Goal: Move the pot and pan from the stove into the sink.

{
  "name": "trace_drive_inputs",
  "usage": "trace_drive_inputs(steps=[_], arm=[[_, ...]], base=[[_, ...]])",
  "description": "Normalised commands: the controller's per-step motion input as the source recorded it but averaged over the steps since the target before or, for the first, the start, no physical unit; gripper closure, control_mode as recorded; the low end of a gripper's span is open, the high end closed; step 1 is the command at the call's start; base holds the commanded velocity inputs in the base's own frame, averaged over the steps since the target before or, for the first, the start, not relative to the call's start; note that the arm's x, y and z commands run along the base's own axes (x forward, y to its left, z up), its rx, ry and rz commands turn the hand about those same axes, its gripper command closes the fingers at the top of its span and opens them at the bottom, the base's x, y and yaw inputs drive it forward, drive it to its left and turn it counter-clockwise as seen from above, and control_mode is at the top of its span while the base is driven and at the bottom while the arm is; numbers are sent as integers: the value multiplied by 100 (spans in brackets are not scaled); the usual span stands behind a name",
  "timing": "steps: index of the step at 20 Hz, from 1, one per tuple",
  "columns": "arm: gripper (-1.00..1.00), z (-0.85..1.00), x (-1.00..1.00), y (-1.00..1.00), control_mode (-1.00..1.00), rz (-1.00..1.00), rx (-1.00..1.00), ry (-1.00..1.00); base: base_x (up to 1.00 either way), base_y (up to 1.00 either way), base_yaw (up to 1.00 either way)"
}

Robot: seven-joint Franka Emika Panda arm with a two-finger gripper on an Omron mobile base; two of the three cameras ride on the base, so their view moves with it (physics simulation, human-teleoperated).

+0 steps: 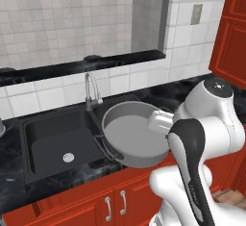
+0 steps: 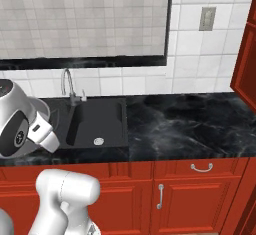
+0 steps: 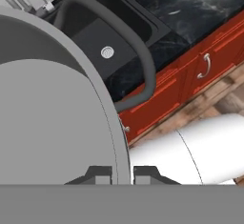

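- Gripper (image 3: 122,174) has its two fingertips closed on the rim of one grey pot (image 1: 132,133), with the wall between them.
- One pot hangs tilted above the right basin of the sink (image 1: 48,145).
- Sink has two basins, each with one drain, and one chrome faucet (image 1: 91,89) behind it.

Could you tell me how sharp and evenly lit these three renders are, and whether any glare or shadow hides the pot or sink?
Left base view: sharp, flat lighting, no glare; the pot shows clearly over the sink. Right base view: equally crisp, basin dark but its drain legible. Hand view: the pot wall looms large and featureless; the claw pinches its rim.
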Motion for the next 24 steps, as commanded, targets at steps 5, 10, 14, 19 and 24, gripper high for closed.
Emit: trace_drive_inputs(steps=[5, 10, 14, 19, 24], arm=[[100, -8, 41, 39, -100, -1, 0, 0], [100, -7, 37, 34, -100, -1, 0, 0], [100, -6, 40, 32, -100, -2, 0, 0], [100, -9, 38, 34, -100, -1, 0, 0], [100, -14, 36, 39, -100, -2, -1, -2]], base=[[0, 0, 0], [0, 0, 0], [0, 0, 0], [0, 0, 0], [0, 0, 0]])
